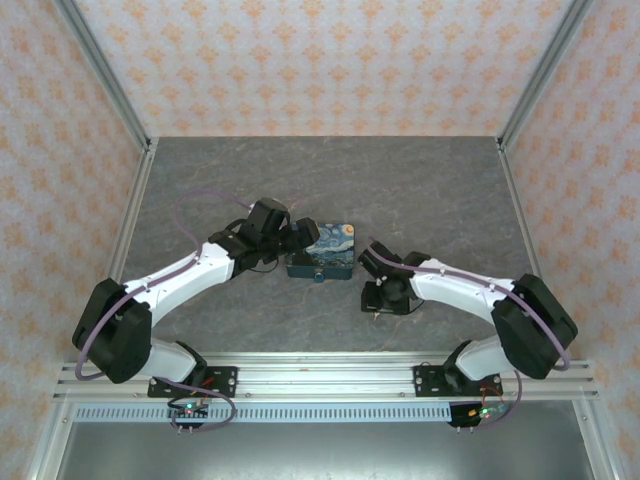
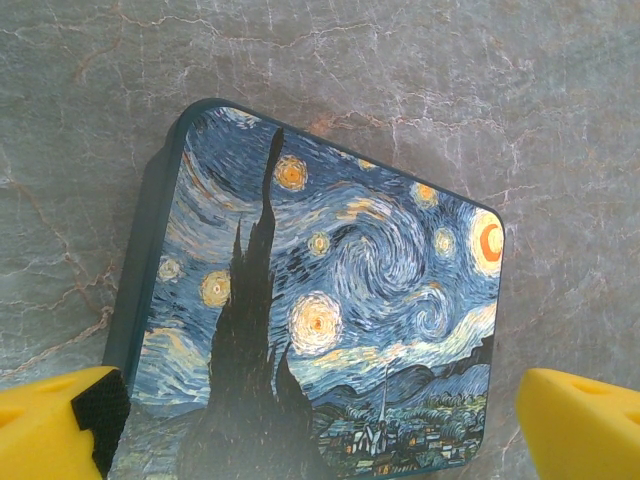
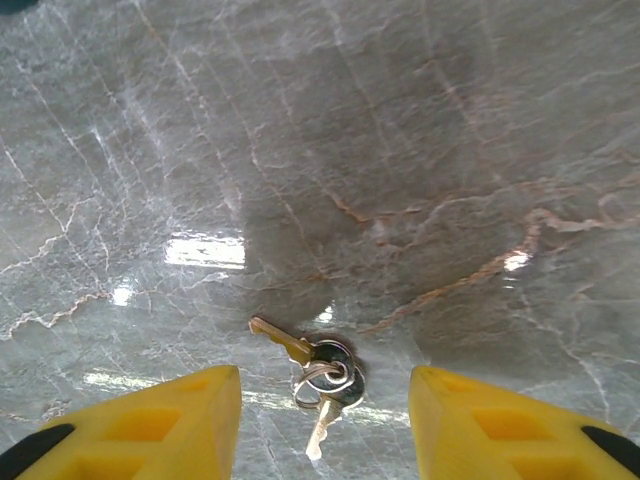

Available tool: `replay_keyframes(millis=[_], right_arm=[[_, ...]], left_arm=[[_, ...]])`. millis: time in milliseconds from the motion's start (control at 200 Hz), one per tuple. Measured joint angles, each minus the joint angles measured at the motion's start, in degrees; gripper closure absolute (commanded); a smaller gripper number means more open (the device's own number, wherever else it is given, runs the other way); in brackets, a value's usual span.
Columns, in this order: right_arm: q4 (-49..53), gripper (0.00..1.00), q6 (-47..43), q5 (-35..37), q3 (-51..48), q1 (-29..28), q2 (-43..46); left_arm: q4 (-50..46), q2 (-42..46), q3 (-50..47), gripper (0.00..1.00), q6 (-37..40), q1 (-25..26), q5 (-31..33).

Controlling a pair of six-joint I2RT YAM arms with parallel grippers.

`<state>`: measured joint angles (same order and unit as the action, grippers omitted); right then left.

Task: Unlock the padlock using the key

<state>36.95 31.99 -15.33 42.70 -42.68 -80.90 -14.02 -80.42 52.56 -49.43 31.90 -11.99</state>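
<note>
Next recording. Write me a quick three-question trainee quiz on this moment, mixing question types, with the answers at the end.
1. True or false: the keys are clamped in the right gripper.
2. What is the left gripper poised over? A) the Starry Night box B) the keys C) bare table
3. Fill in: the padlock sits at the box's ____ side, near or far from the arm bases.

Key: 1 false, they lie loose on the table between open fingers. 2 A. 3 near.

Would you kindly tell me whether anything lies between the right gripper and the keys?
Nothing visible does: the keys lie on the table directly between the fingers of the right gripper, which is open and not touching them.
</note>
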Motion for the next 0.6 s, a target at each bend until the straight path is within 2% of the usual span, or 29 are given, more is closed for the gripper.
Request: replay_keyframes(millis=[250,601], right_arm=[[0.68,0.57,-1.03,2.43,1.55,-2.99,-4.42],[1.44,0.61,-1.22,4.04,2.27,-3.43,-5.77]], left_arm=[[-0.17,0.00,0.00,0.00,0.00,0.00,0.00],[-0.20,0.00,0.00,0.00,0.00,0.00,0.00]])
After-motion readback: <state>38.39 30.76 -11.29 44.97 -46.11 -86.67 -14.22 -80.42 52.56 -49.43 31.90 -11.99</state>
